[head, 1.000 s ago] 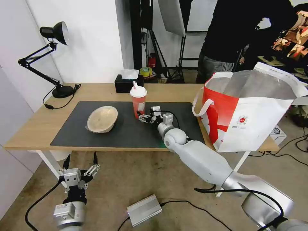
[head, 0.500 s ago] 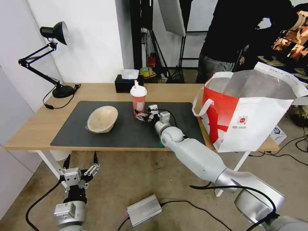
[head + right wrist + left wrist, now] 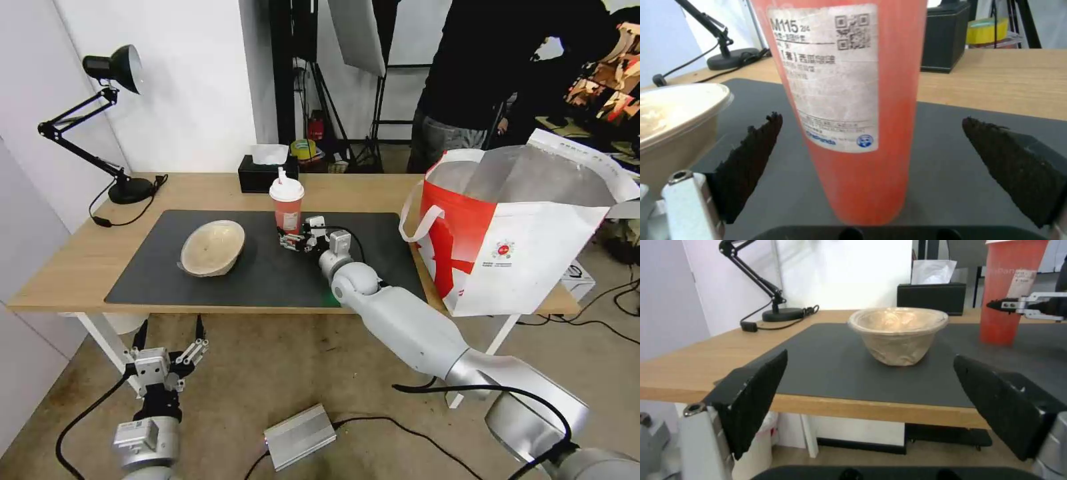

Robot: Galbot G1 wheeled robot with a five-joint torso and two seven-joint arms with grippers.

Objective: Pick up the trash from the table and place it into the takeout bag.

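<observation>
The dark mat (image 3: 267, 260) lies on the table (image 3: 80, 267). On the mat, the shallow bowl (image 3: 212, 248) sits left of the drink cup (image 3: 287, 207). The tissue box (image 3: 265, 175) stands behind the cup, off the mat. The takeout bag (image 3: 513, 247) stands right of the mat; the desk lamp (image 3: 113, 120) stands behind the mat's left end.

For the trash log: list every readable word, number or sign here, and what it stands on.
"M115 2/4": top of the white label on the red drink cup.
"(H)Panda": beside the round blue mark at the label's foot; first letter unsure.
QR code: label's upper corner.
Chinese lines on the label: too blurred to read.
Round logo on the takeout bag: too small to read.
</observation>
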